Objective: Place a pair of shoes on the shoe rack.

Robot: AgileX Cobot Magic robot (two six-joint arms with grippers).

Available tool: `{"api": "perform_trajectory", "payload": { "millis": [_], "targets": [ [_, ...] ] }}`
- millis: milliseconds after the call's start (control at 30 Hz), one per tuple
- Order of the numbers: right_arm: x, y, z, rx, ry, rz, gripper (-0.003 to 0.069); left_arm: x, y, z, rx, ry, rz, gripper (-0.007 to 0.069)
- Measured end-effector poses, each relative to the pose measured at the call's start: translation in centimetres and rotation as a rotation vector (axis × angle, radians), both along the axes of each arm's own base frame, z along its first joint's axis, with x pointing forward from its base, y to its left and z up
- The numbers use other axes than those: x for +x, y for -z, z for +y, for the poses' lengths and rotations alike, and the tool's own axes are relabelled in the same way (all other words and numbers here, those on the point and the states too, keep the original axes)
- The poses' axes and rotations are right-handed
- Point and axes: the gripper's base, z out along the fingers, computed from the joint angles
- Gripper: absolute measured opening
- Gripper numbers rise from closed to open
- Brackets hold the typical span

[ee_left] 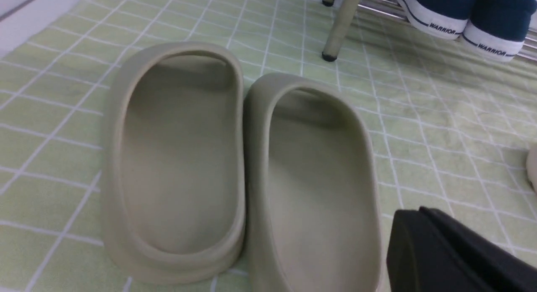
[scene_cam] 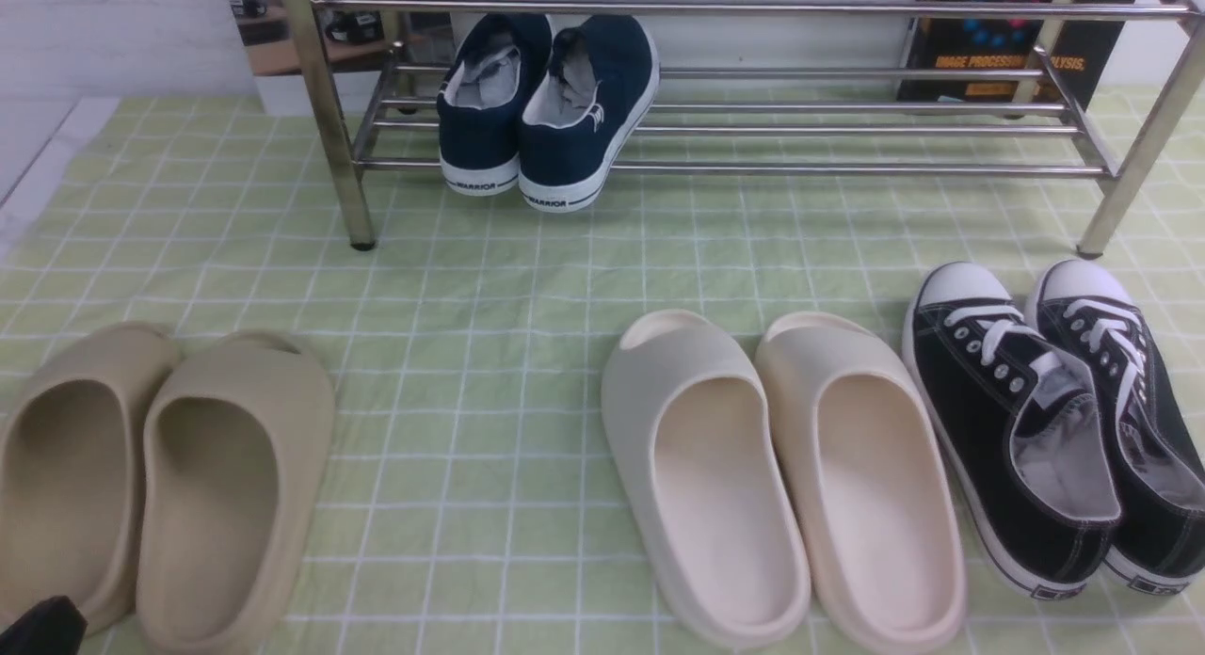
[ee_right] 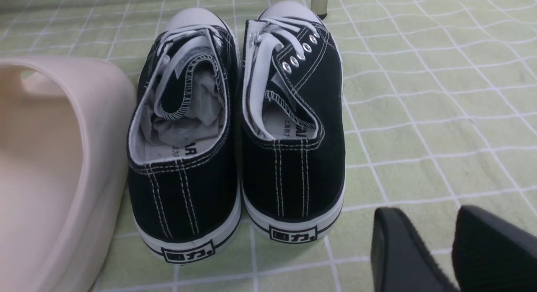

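Front: navy shoes [scene_cam: 546, 109] sit side by side on shoe rack [scene_cam: 847, 128] lower rails, far left end, heels toward me. Left wrist: my left gripper [ee_left: 457, 254] near beige slides [ee_left: 239, 166], jaws unclear. Right wrist: my right gripper [ee_right: 451, 250] empty, jaws slightly apart, beside black sneakers [ee_right: 239, 128].

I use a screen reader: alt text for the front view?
Navy shoes sit on the chrome rack's lower rails. In front, on a green checked cloth: tan slides, cream slides, black sneakers.
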Motion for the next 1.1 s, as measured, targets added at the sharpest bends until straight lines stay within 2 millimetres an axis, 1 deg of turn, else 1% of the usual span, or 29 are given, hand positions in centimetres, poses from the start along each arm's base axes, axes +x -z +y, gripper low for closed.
{"api": "perform_trajectory", "payload": {
  "millis": [233,1100],
  "targets": [
    [0.0,0.01,0.0,0.0,0.0,0.001,0.0239,-0.2,0.81,0.04,0.015,-0.001,0.084,-0.0013],
    [0.0,0.01,0.0,0.0,0.0,0.001,0.0239,-0.24,0.93,0.04,0.031,0.003,0.097,-0.0013]
  ]
}}
